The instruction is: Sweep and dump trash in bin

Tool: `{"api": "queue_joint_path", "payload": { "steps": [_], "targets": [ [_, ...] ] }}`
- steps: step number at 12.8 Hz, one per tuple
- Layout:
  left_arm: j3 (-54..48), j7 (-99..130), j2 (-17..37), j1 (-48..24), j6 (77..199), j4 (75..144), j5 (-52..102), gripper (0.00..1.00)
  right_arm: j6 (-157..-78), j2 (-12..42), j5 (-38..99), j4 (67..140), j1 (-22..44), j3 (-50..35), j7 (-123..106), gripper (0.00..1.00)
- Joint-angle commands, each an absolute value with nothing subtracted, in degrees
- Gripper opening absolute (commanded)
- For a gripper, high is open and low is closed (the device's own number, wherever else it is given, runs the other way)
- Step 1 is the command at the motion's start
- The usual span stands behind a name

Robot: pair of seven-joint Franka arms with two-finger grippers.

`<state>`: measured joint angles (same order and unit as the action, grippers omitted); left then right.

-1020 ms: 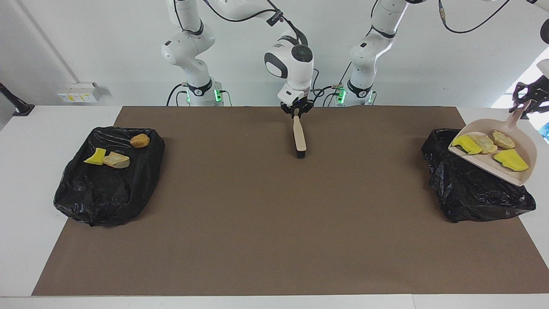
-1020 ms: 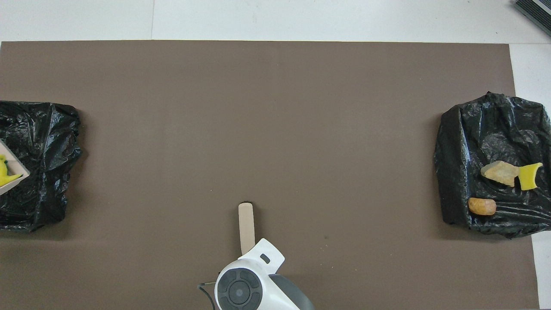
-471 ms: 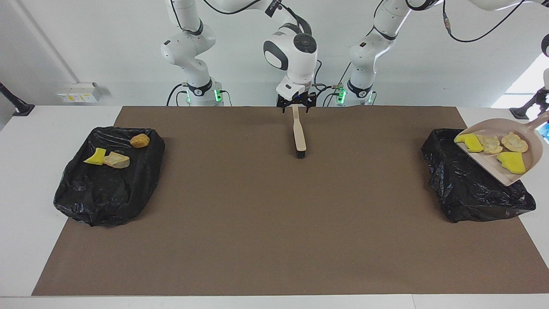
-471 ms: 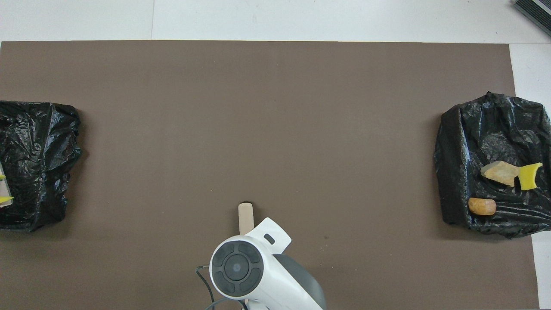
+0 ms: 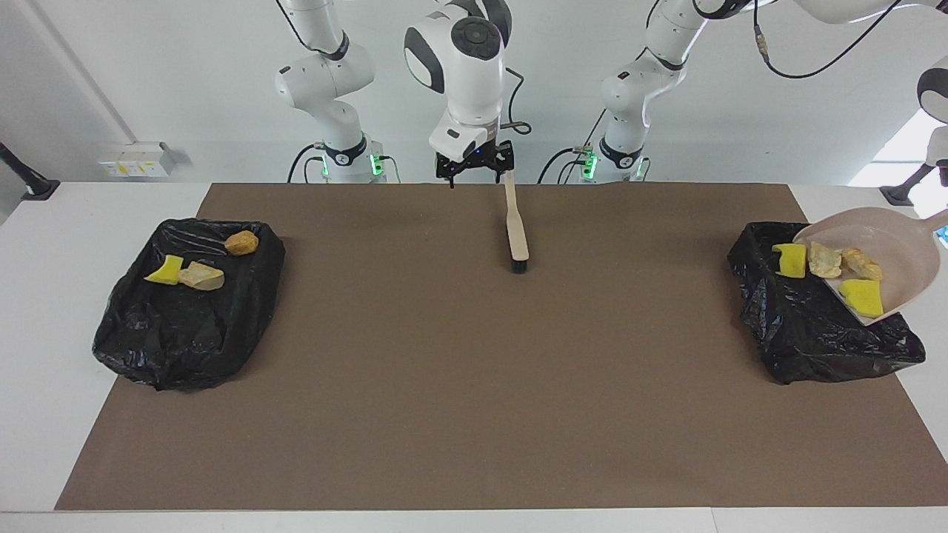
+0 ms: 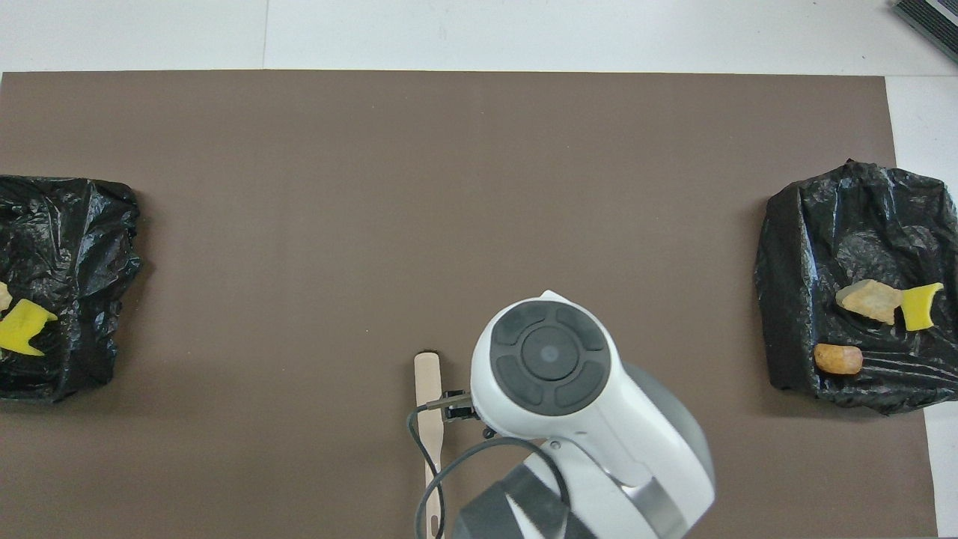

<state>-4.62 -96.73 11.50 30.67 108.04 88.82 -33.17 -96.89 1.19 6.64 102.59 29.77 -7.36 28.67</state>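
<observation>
The beige dustpan (image 5: 900, 240) is tilted steeply over the black bag-lined bin (image 5: 815, 333) at the left arm's end. Its handle runs off the frame edge, where the left gripper is out of view. Two yellow scraps (image 5: 789, 260) (image 5: 861, 296) and two tan lumps (image 5: 822, 260) (image 5: 860, 263) slide toward its lip. The first yellow scrap is at the lip, over the bag, and shows in the overhead view (image 6: 22, 327). My right gripper (image 5: 479, 174) is open and empty, raised beside the handle end of the brush (image 5: 516, 229).
The brush lies flat on the brown mat (image 5: 474, 385), bristles away from the robots; it also shows in the overhead view (image 6: 427, 389). A second black bin (image 5: 185, 326) at the right arm's end holds a brown lump (image 5: 241, 242), a yellow scrap (image 5: 166, 270) and a tan lump (image 5: 201, 275).
My right gripper let go of the brush handle, opened and rose toward the right arm's end. The dustpan tipped steeper and its scraps slid down to the lip over the bin.
</observation>
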Motion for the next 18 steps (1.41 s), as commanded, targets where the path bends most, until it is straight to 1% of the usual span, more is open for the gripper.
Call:
{"api": "queue_joint_path", "payload": {
  "steps": [1, 3, 5, 6, 8, 10, 13, 14, 16, 18],
  "targets": [
    [-3.9, -98.1, 12.2, 30.1, 109.8, 87.5, -35.0, 0.0, -93.8, 1.2, 5.7, 98.3, 24.4, -7.9, 21.5, 1.0],
    [-4.1, -99.2, 12.1, 29.6, 109.5, 87.5, -37.3, 0.0, -91.4, 1.2, 5.5, 95.6, 19.6, -7.8, 15.1, 1.0],
    [-4.0, -99.3, 11.9, 25.6, 109.3, 87.4, -42.6, 0.0, -89.7, 1.2, 5.4, 93.6, 14.1, -7.7, 7.1, 1.0],
    [-4.1, -99.2, 11.8, 25.3, 109.3, 87.4, -44.5, 0.0, -89.7, 1.1, 5.0, 93.3, 12.0, -7.8, 4.7, 1.0],
    [-4.0, -99.2, 11.8, 23.6, 108.6, 87.3, -47.0, 0.0, -89.7, 0.7, 1.7, 93.3, 9.5, -7.7, 0.8, 1.0],
    [-4.0, -99.3, 11.6, 19.1, 107.7, 87.3, -56.1, 0.0, -89.6, 0.7, -1.3, 93.2, 6.0, -7.6, -6.3, 1.0],
    [-4.0, -99.4, 9.9, 18.5, 106.1, 87.1, -57.7, 0.0, -89.6, 0.7, -2.8, 91.2, 1.2, -7.7, -7.5, 1.0],
    [-4.1, -99.3, 9.4, 17.3, 103.6, 87.0, -57.8, 0.0, -89.6, 0.7, -3.5, 91.2, -0.2, -7.6, -7.4, 1.0],
    [-4.0, -99.4, 9.2, 15.7, 102.7, 87.0, -59.8, 0.0, -89.8, 0.7, -3.7, 91.2, -3.5, -7.3, -6.8, 1.0],
    [-4.2, -100.0, 8.3, 15.6, 101.0, 86.3, -58.9, 0.0, -90.0, 0.7, -3.2, 91.1, -5.0, -5.6, -5.7, 1.0]
  ]
}}
